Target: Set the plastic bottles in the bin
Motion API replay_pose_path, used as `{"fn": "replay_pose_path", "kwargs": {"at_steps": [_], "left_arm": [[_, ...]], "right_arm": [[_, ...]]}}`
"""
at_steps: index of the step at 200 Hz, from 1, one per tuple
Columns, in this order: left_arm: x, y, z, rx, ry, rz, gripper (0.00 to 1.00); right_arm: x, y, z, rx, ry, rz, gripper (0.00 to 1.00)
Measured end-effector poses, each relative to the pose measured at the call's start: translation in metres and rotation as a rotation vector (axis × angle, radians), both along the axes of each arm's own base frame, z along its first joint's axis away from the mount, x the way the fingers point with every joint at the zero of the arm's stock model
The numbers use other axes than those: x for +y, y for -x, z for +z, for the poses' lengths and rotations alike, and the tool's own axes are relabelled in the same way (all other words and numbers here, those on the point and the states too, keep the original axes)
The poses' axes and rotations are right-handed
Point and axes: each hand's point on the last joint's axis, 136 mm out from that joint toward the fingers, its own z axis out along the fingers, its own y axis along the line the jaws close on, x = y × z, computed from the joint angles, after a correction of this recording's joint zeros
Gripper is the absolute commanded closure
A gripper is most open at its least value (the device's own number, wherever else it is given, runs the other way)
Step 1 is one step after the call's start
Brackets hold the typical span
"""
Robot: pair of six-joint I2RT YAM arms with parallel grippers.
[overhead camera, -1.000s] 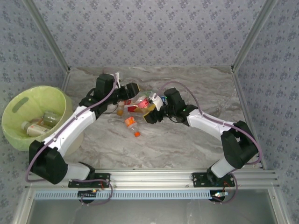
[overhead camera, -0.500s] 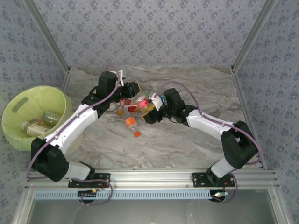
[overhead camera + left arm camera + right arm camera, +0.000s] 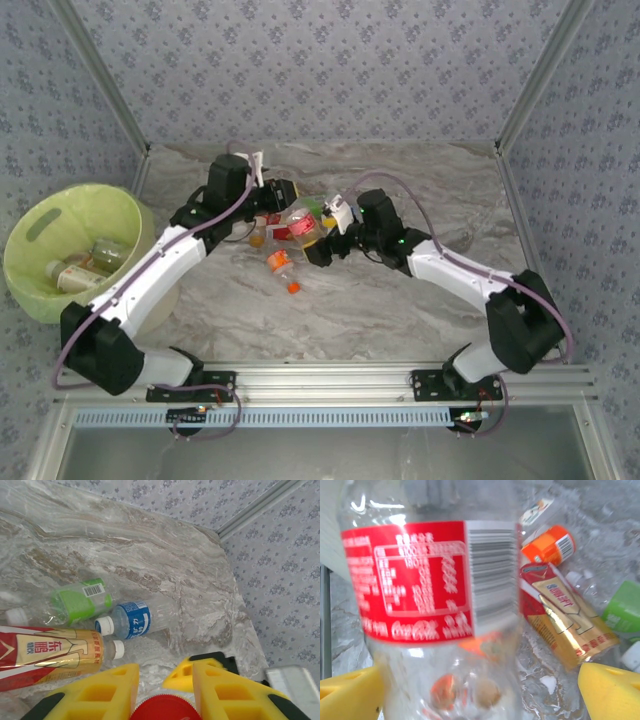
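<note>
Plastic bottle (image 3: 435, 580) labelled Coca-Cola sits inside released right pincer (image 3: 480, 690); left pincer (image 3: 162, 690) clenches a red cap (image 3: 165, 711).

You see the red cap (image 3: 162, 711) cut by the bottom edge. The Coca-Cola bottle (image 3: 430, 580) is blurred, top cropped

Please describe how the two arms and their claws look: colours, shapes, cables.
The left arm and right arm have white links, black joints and a mauve cable looping alongside each. The left claw and right claw have chunky yellow fingers, moulded with square recesses.
</note>
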Motion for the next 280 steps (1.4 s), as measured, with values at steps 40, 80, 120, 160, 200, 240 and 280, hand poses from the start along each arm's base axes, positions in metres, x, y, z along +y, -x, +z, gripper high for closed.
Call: {"fn": "replay_pose_path", "kwargs": {"at_steps": [40,80,120,160,200,240,280], "left_arm": [[0.029,0.013,0.041,-0.112,-0.002,0.069,1.00],[0.072,0.026,0.072,-0.198,-0.040,0.188,1.00],[0.109,0.043,0.112,-0.266,-0.064,0.290,1.00],[0.144,0.070,0.165,-0.379,-0.096,0.397,1.00],[0.175,0.099,0.201,-0.447,-0.154,0.485,1.00],[0.238,0.120,0.233,-0.502,-0.346,0.751,1.00],[0.293,0.137,0.239,-0.492,-0.631,1.016,1.00]], "right_arm": [[-0.041,-0.005,0.043,-0.142,-0.092,-0.171,0.00],[-0.100,-0.025,0.073,-0.207,-0.177,-0.448,0.00],[-0.134,-0.038,0.084,-0.194,-0.226,-0.640,0.00],[-0.169,-0.053,0.078,-0.119,-0.278,-0.842,0.00],[-0.204,-0.059,0.063,-0.045,-0.338,-0.974,0.00],[-0.200,-0.059,0.052,0.006,-0.332,-0.959,0.00],[-0.193,-0.062,0.038,0.054,-0.305,-0.938,0.00]]}}
